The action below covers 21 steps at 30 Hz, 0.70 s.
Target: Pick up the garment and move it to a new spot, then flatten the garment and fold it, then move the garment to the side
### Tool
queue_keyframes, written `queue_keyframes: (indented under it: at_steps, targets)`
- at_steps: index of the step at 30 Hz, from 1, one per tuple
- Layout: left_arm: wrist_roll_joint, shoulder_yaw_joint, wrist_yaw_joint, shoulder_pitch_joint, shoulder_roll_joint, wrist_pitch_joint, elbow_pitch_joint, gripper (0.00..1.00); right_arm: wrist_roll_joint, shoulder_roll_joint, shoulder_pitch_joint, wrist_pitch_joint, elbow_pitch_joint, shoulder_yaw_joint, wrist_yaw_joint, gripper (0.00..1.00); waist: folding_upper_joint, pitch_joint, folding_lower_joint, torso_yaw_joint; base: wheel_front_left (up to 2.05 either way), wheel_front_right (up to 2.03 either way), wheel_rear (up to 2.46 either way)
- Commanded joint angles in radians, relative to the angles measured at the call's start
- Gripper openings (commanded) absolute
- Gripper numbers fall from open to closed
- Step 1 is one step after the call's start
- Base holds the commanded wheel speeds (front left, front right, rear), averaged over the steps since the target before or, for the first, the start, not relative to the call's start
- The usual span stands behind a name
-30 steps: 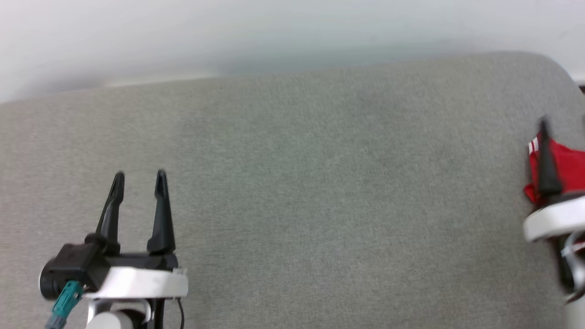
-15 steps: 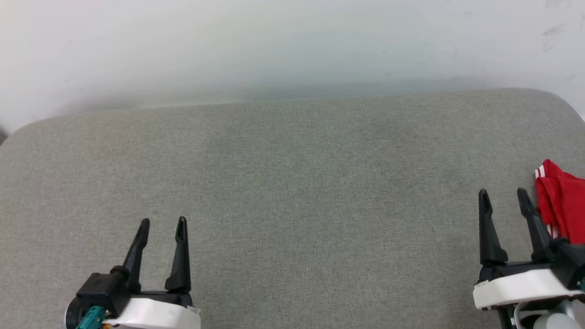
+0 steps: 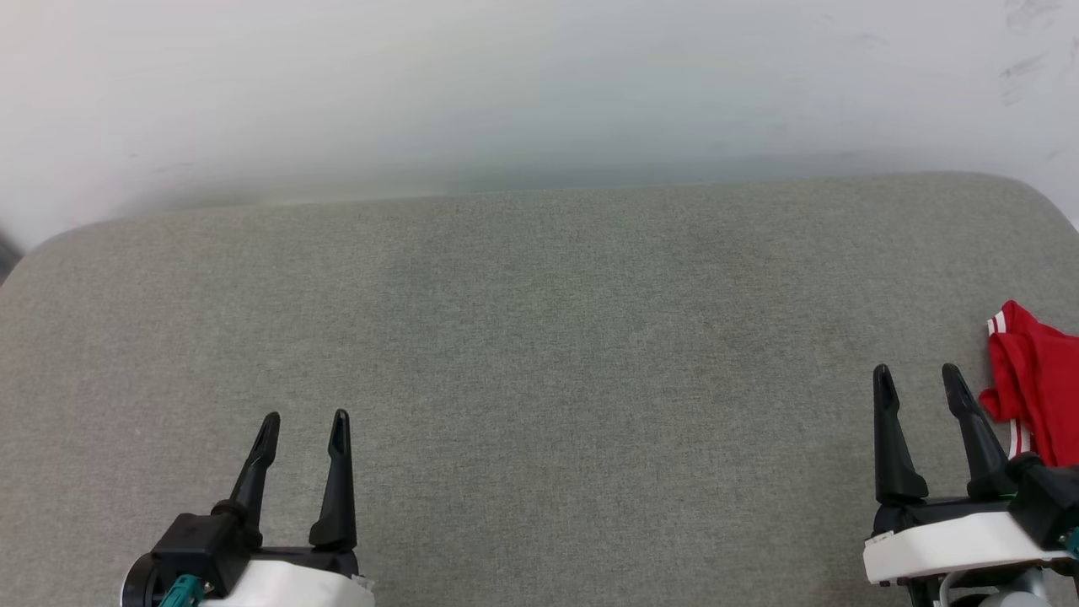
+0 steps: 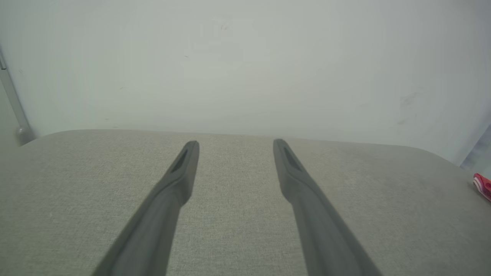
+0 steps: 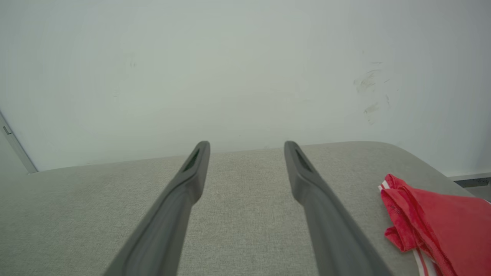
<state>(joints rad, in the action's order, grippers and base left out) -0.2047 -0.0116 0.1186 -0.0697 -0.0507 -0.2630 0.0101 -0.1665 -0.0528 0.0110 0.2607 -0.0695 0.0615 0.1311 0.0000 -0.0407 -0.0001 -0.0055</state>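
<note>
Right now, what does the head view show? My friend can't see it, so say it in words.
A red shirt lies bunched at the right edge of a grey surface, beside the open right gripper. The open left gripper is at the lower left, with nothing between its fingers. A pale wall stands behind.

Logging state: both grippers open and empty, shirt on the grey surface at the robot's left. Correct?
No. Head view: the shirt lies at the robot's right, beside the right gripper. The rest holds: it is on the grey surface; the left gripper is open and empty too.
</note>
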Motion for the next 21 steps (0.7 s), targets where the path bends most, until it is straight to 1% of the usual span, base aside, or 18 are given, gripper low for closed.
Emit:
queue_keyframes:
  at_steps: [1,6,13,21]
  targets:
    - [0.008,-0.002,-0.006,-0.009,0.000,-0.002,0.006,1.00,-0.006,0.004,-0.010,0.005,0.001,-0.002,-0.001,1.00,0.0000,-0.001,0.0001,-0.001,0.00,0.00,0.00]
    - [0.004,0.001,-0.021,-0.010,0.000,-0.002,0.003,1.00,-0.009,0.004,-0.002,0.004,0.004,0.000,-0.001,1.00,0.0000,-0.002,0.0001,-0.003,0.00,0.00,0.00]
    - [0.005,-0.002,-0.029,-0.011,0.000,-0.002,0.004,1.00,-0.016,0.004,-0.003,0.004,0.006,0.002,-0.001,1.00,0.0000,-0.002,0.0001,-0.005,0.00,0.00,0.00]
    - [-0.003,0.000,-0.029,-0.009,0.000,-0.002,-0.001,1.00,-0.018,0.004,0.004,0.004,0.004,0.005,-0.001,1.00,0.0000,0.001,0.0001,-0.005,0.00,0.00,0.00]
